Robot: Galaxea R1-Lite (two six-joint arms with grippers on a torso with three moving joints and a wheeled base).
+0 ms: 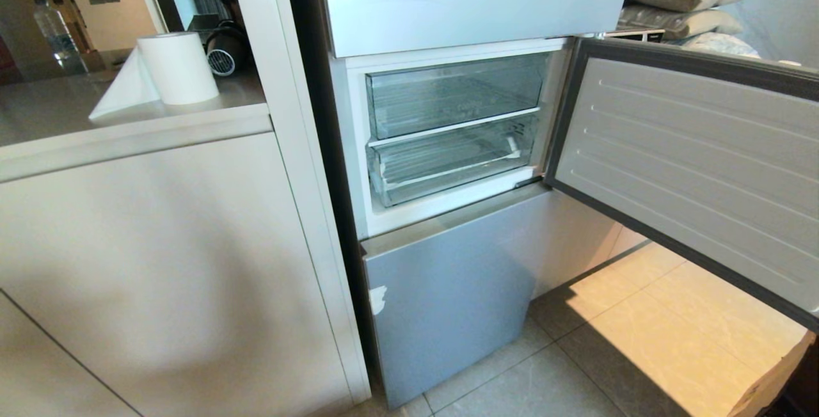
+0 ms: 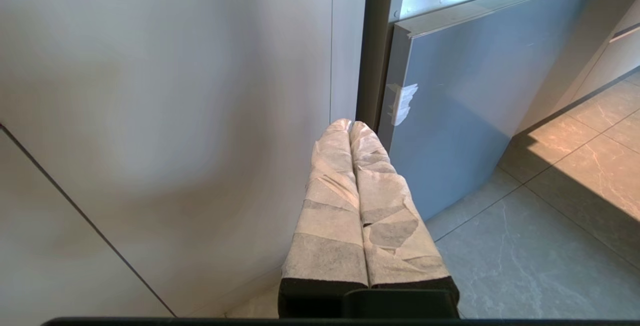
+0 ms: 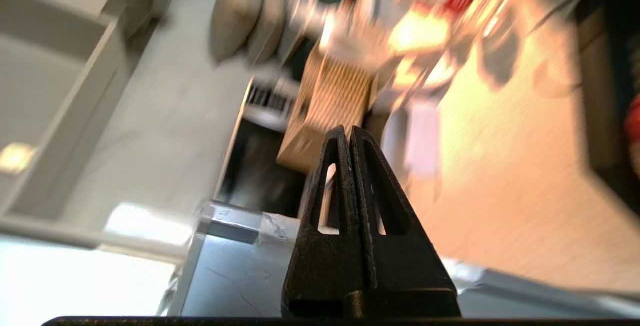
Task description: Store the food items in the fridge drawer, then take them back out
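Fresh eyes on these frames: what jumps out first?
The open fridge door swung out to the right, baring two clear drawers stacked in the middle compartment: the upper drawer and the lower drawer, with no food visible in either. On the counter at left stands a white paper towel roll. Neither arm shows in the head view; the left gripper hangs low by the cabinet, jaws shut.

Neither arm is seen from the head camera. The left end effector (image 2: 350, 125) is held low, its two fingers (image 2: 327, 206) wrapped in pale tape and pressed together. The right end effector (image 3: 348, 131) is likewise closed, black fingertips (image 3: 370, 186) touching, nothing gripped between them.
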